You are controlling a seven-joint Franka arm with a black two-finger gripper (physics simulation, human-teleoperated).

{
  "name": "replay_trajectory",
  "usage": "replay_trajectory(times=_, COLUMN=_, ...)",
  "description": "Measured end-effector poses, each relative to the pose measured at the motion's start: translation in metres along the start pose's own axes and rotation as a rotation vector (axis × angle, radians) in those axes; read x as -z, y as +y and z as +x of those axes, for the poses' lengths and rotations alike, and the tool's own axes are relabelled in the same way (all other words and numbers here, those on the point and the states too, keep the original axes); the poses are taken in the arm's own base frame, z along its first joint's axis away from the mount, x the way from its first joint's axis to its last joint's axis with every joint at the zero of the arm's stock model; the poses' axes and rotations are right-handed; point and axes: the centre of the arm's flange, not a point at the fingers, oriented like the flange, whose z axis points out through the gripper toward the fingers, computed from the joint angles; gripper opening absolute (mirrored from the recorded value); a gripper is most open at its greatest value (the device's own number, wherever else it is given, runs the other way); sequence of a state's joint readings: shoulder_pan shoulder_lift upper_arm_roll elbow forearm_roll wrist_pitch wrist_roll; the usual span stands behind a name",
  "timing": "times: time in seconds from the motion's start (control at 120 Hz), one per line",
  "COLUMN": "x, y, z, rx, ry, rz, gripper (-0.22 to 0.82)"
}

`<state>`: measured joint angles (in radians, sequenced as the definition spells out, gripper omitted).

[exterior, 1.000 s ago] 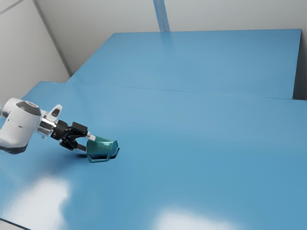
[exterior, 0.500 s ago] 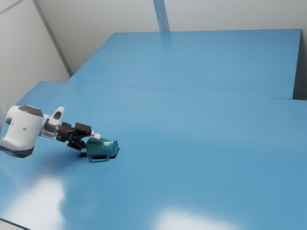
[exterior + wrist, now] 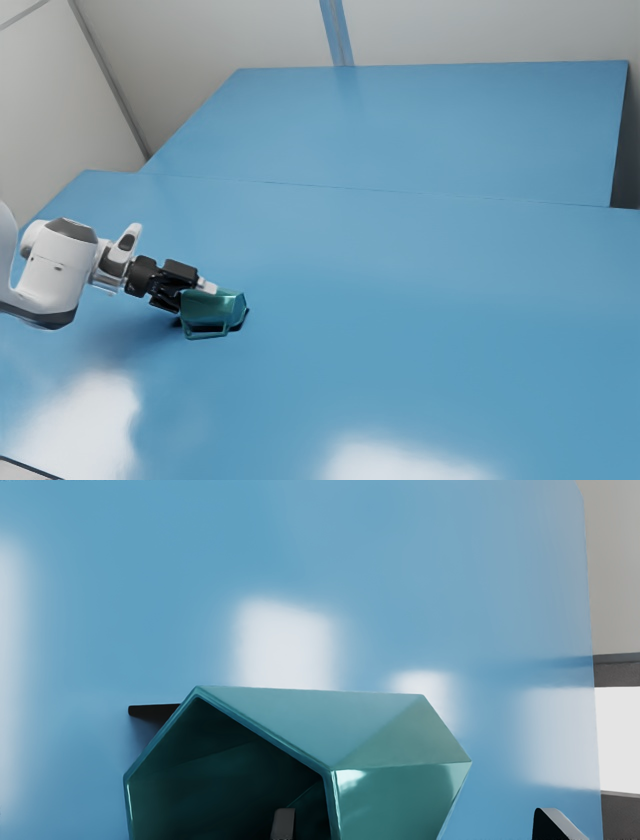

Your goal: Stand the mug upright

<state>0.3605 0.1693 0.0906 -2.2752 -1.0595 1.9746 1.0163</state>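
Observation:
The teal faceted mug [image 3: 213,309] lies on its side on the blue table, mouth toward the hand, handle low on its near side in the exterior view. My gripper [image 3: 197,293] is at that mouth, with a pale fingertip over the mug's upper wall; the other fingertip is hidden. In the wrist view the mug [image 3: 385,730] shows its dark hollow, and the gripper [image 3: 419,822] stands open across a side wall: one finger at the hollow, the other outside, apart from the wall.
The blue table [image 3: 400,300] extends toward the exterior view's right, with a second blue surface [image 3: 420,130] behind it. A dark strip [image 3: 152,711] pokes out beside the mug's rim in the wrist view; what it is, I cannot tell.
My hand has moved toward the exterior view's right, up to the mug. The lower finger, visible before beside the mouth, is now hidden. The mug has not visibly moved.

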Motion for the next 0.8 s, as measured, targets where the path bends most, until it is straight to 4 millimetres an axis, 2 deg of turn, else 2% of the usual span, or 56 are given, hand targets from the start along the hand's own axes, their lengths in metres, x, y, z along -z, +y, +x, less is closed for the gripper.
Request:
replay_trajectory(times=0.333, x=0.003, y=0.002, z=0.002, rx=-0.022, ry=0.007, rz=0.005, gripper=0.06)
replay_trajectory(times=0.408, x=0.004, y=0.003, z=0.003, rx=-0.028, ry=0.010, rz=0.008, gripper=-0.01)
replay_trajectory(times=0.567, x=0.008, y=0.017, z=0.007, rx=-0.059, ry=0.018, rz=0.015, gripper=-0.08)
replay_trajectory(times=0.667, x=0.009, y=0.033, z=0.011, rx=-0.094, ry=0.019, rz=0.017, gripper=-0.14)
replay_trajectory(times=0.8, x=0.006, y=0.061, z=0.016, rx=-0.151, ry=0.008, rz=0.022, gripper=-0.14)
